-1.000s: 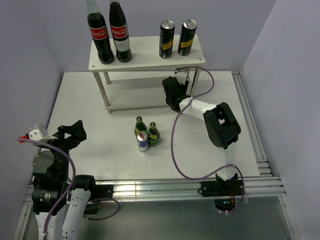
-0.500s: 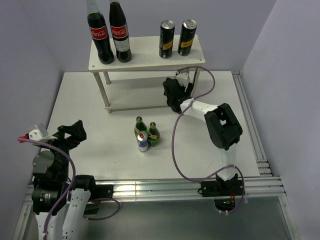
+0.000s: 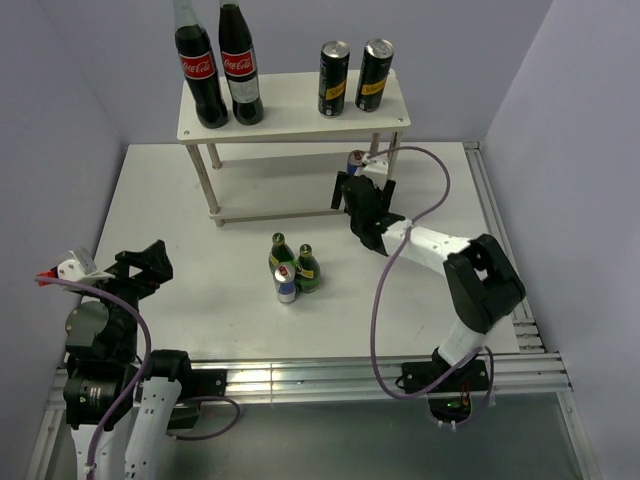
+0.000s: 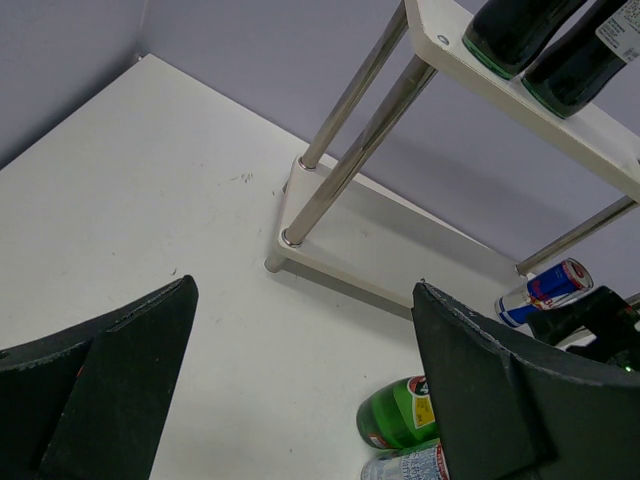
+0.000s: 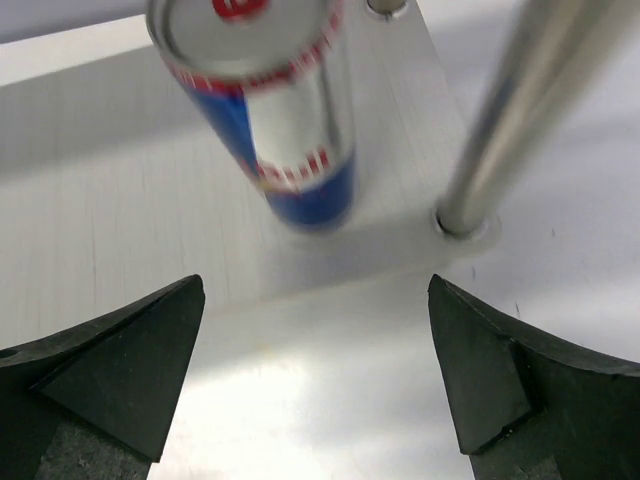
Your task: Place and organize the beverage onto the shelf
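The white shelf [image 3: 295,118] stands at the back with two tall black cans [image 3: 333,78] [image 3: 374,75] on its top board. One blue-and-silver can [image 3: 356,162] [image 5: 270,110] stands upright on the lower board by the right front leg. My right gripper [image 3: 363,188] [image 5: 315,370] is open just in front of that can, apart from it. Two green bottles [image 3: 281,250] [image 3: 308,268] and a second blue-and-silver can [image 3: 287,285] cluster mid-table. At the near left my left gripper [image 3: 148,265] [image 4: 300,390] is open and holds nothing; the left wrist view shows a green bottle [image 4: 400,415] beyond it.
Two large cola bottles [image 3: 200,70] [image 3: 240,65] fill the left of the shelf's top board. The shelf's right front leg [image 5: 510,120] stands just right of the placed can. A purple cable loops over the right arm. Walls close in the table on three sides.
My right gripper has opened, let go of the blue-and-silver can on the lower board, and drawn back toward the front. The left arm has not moved.
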